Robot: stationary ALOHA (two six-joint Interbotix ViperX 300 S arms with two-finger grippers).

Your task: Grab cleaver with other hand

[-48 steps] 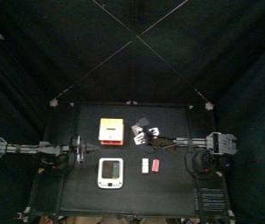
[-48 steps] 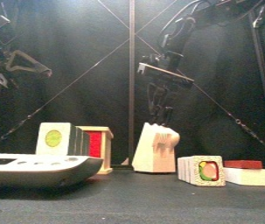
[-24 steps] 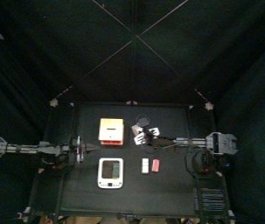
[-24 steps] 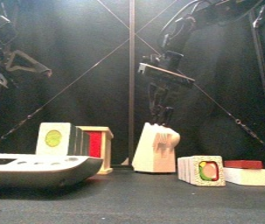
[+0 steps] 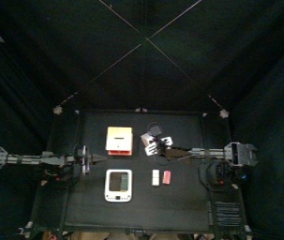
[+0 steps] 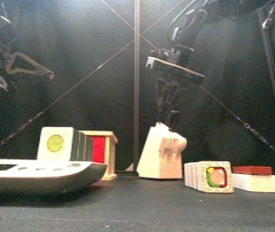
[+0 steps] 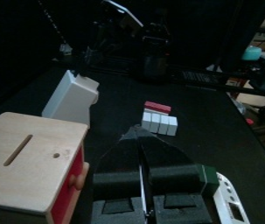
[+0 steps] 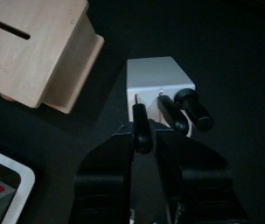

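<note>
Above the middle of the counter point(image 5: 182, 202), the right tool point(image 6: 166, 101) hangs over the pale wooden knife block point(image 6: 164, 152). Its jaws stand partway apart, clamped on the cleaver point(image 8: 141, 118). From the right wrist the cleaver shows edge-on as a thin dark strip, raised over the block's top. Two rounded black handles point(image 8: 184, 107) sit in the block beside it.

There is open room at the counter's far edge and along its right side. Black curtains close in at the back, left and right.

The left tool point(image 7: 135, 136) hovers high near the counter's left edge, jaws pressed together, holding nothing.

A light wooden box point(image 7: 30, 157) with a slot in its top and a red side stands left of the block and apart from it. A flat white device point(image 5: 119, 185) with rounded corners lies nearer the front edge. A card point(image 6: 57, 143) with a green round mark stands on the device; any writing on it is too small to read. Small red and white blocks point(image 7: 158, 118) lie in a short row right of the device, near the front.
</note>
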